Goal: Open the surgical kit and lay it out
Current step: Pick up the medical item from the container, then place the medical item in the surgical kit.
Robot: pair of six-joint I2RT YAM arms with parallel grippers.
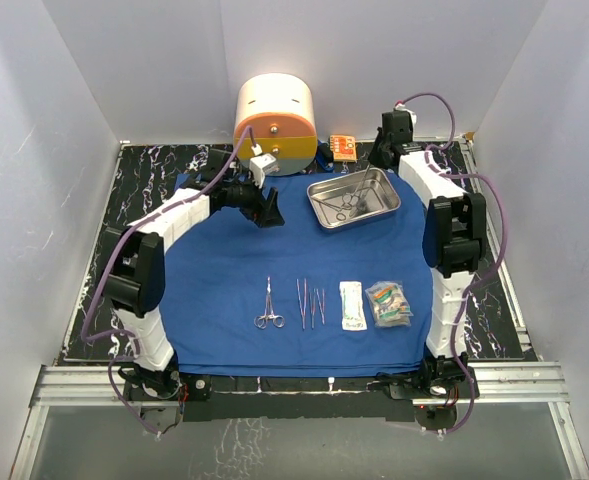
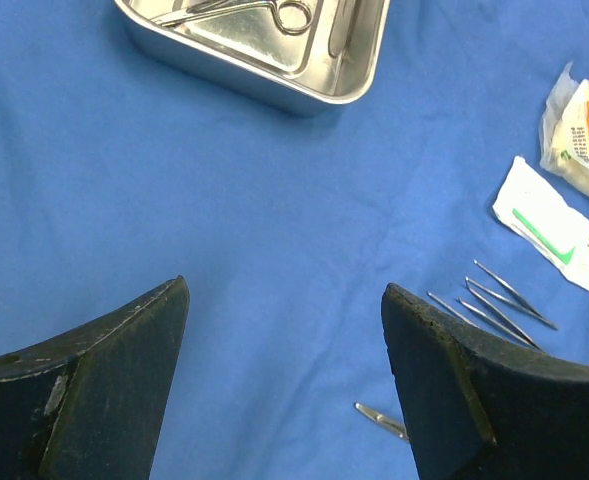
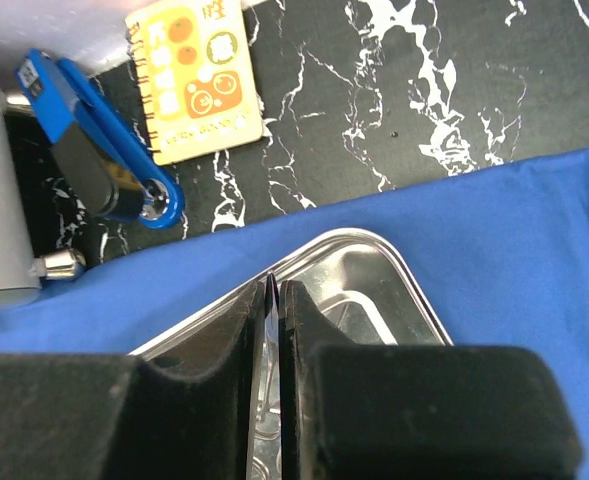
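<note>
The royal-blue cloth (image 1: pixel 224 280) lies spread flat. On its far part stands the steel tray (image 1: pixel 376 180), with ring-handled instruments (image 1: pixel 346 203) inside. Along the near part lie ring-handled forceps (image 1: pixel 269 318), thin tweezers (image 1: pixel 311 302) and one white and one clear packet (image 1: pixel 352 305) (image 1: pixel 389 303). My left gripper (image 1: pixel 269 210) (image 2: pixel 284 290) hovers open over bare cloth left of the tray (image 2: pixel 274 85), nothing between its fingers. My right gripper (image 1: pixel 382 155) (image 3: pixel 277 285) is shut, just above the tray's far corner (image 3: pixel 374 250); a thin metal instrument is held between its fingers.
A round cream-and-orange container (image 1: pixel 274 125) stands behind the cloth. Beside it lie a small orange notebook (image 1: pixel 342 146) (image 3: pixel 196 80) and a blue clip-like object (image 3: pixel 99 160) on the black marble top (image 3: pixel 424 90). White walls close in on three sides.
</note>
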